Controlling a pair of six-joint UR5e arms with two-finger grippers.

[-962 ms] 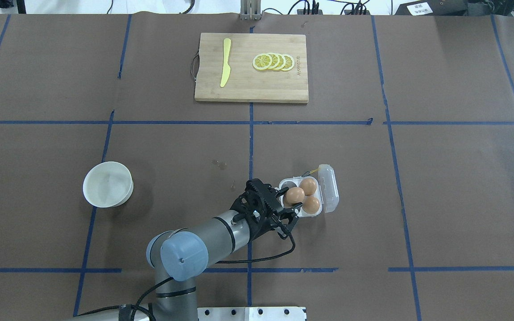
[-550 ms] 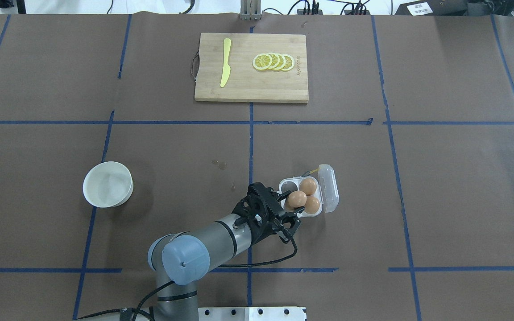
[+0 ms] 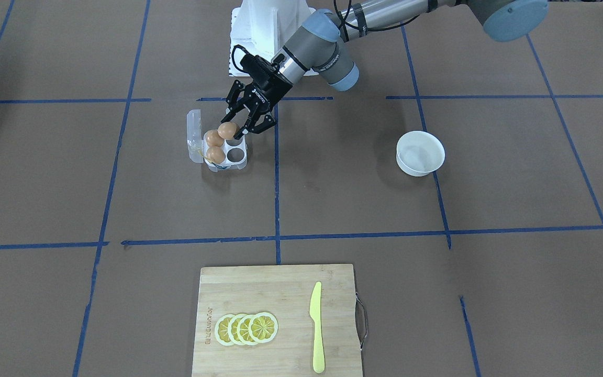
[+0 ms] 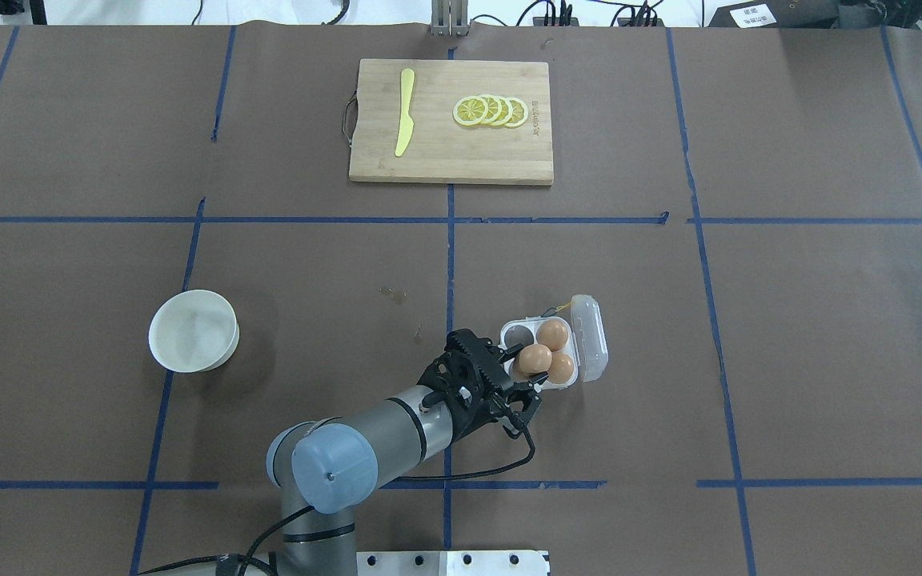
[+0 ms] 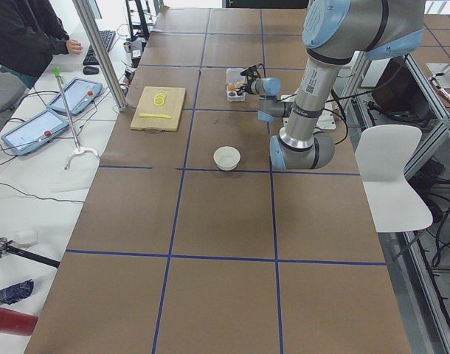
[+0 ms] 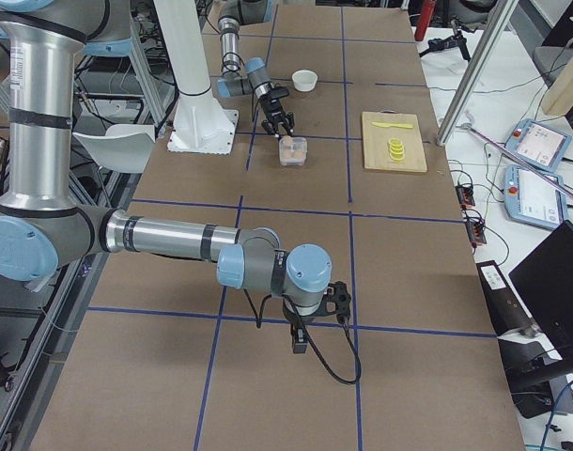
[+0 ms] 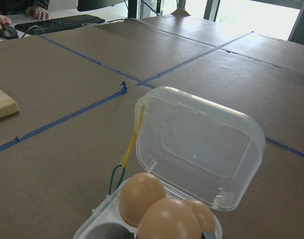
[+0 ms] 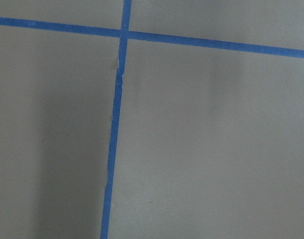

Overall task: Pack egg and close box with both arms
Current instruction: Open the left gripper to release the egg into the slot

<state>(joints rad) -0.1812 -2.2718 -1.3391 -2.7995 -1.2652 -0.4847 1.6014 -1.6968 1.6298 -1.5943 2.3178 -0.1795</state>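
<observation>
My left gripper [image 4: 531, 364] is shut on an orange-brown egg [image 4: 535, 358] and holds it just over the near-left cell of the clear egg carton [image 4: 519, 330]. Two more eggs [image 4: 554, 334] sit in the carton's right cells. The far-left cell is empty. The clear lid [image 4: 594, 336] stands open on the right with a yellow string [image 7: 132, 140] at its hinge. In the front-facing view the left gripper [image 3: 232, 131] holds the egg [image 3: 227, 130] above the carton [image 3: 238, 163]. My right gripper [image 6: 301, 340] shows clearly only in the exterior right view, low over bare table; I cannot tell its state.
A white bowl [image 4: 193, 330] stands left of the left arm. A wooden cutting board [image 4: 450, 152] at the far middle carries a yellow knife [image 4: 405, 112] and lemon slices [image 4: 491, 111]. Blue tape lines cross the brown table.
My left gripper has barely moved and still holds the egg over the carton's near-left cell. The carton and lid have not moved.
</observation>
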